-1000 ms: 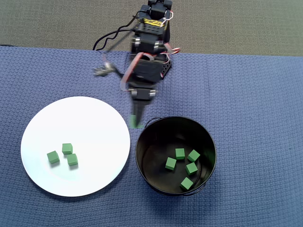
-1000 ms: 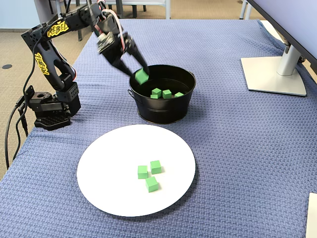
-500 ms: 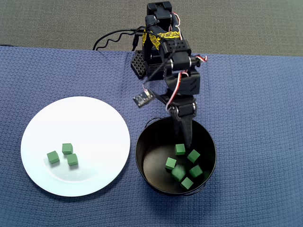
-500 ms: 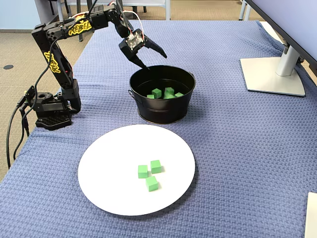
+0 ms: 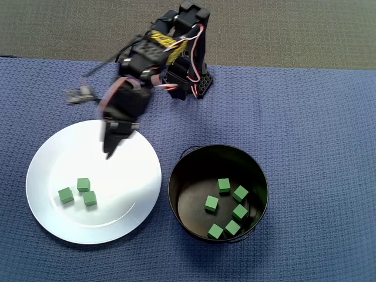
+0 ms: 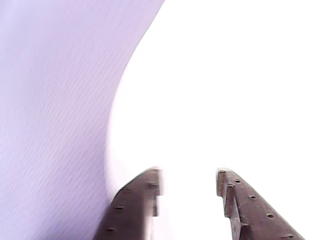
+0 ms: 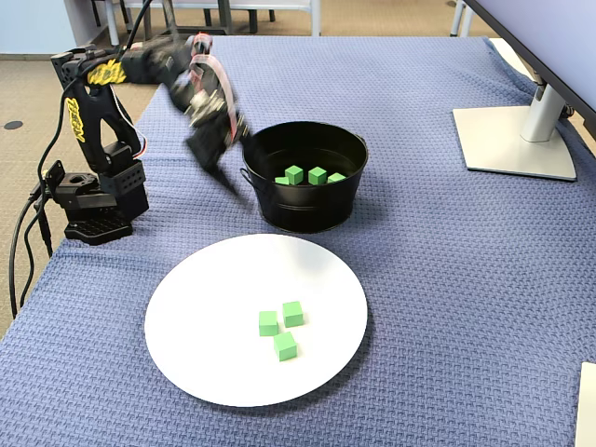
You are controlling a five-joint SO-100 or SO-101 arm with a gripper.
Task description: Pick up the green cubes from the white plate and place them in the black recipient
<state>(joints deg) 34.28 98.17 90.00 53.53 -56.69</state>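
Three green cubes (image 5: 83, 184) lie close together on the left part of the white plate (image 5: 129, 176); the fixed view shows them (image 7: 282, 326) on the plate (image 7: 214, 307) too. Several more green cubes (image 5: 224, 185) lie inside the black recipient (image 5: 200, 161), which stands right of the plate and also shows in the fixed view (image 7: 307, 209). My gripper (image 5: 108, 153) hovers over the plate's upper edge, pointing down, above and apart from the three cubes. In the wrist view my gripper (image 6: 187, 175) is open and empty over the bright plate (image 6: 225, 100); no cube shows there.
A blue woven cloth (image 5: 305, 117) covers the table. My arm's base (image 7: 93, 205) stands at the cloth's edge beyond the plate. A monitor stand (image 7: 517, 140) sits at the far right in the fixed view. The floor lies past the cloth's top edge in the overhead view.
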